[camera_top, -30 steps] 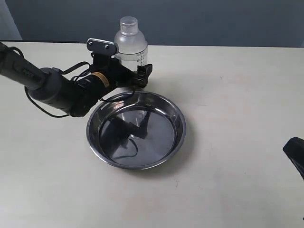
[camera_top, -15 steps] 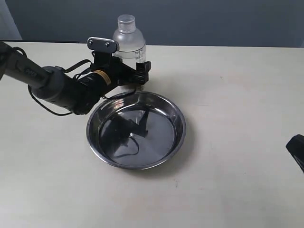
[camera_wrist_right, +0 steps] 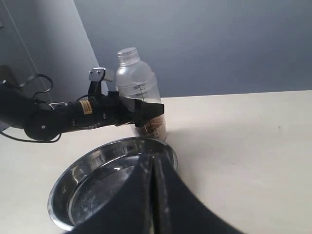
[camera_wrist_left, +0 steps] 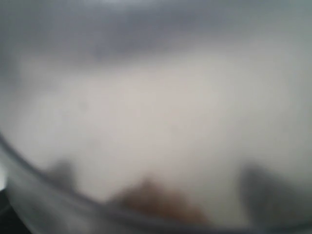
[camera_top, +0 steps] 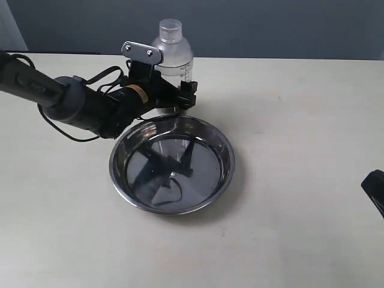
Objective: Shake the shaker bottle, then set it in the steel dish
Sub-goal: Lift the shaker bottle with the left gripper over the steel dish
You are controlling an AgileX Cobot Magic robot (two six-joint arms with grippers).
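– Over the table (camera_top: 300, 120) in the exterior view, what do we log first?

– We log the bottle (camera_top: 174, 51), upright just beyond the far rim of the dish (camera_top: 223, 150) and outside it. The left gripper (camera_top: 175, 99) reaches in from the left and is clamped around the bottle's lower body. The base shows below the fingers, but we cannot tell if it touches the table.

– And the dish?

– It sits flat on the table, and its shiny bottom mirrors the arm and bottle.

– Do we see the right gripper there?

– We see only a black bit (camera_top: 375, 192) at the right edge, well apart from the dish. We cannot tell its state from that view.

– Left wrist view?

– It is blurred. The bottle (camera_wrist_left: 156, 122) wall fills it, with brown grains (camera_wrist_left: 151, 200) low inside. The fingers are too smeared for us to read.

– Right wrist view?

– The right gripper (camera_wrist_right: 153, 163) has its fingers pressed together, only a thin seam between them, gripping nothing. The dish (camera_wrist_right: 63, 190) lies between it and the bottle (camera_wrist_right: 136, 83). The bottle stands upright in the left gripper (camera_wrist_right: 146, 109). We note a printed scale on its side and grains at the bottom.
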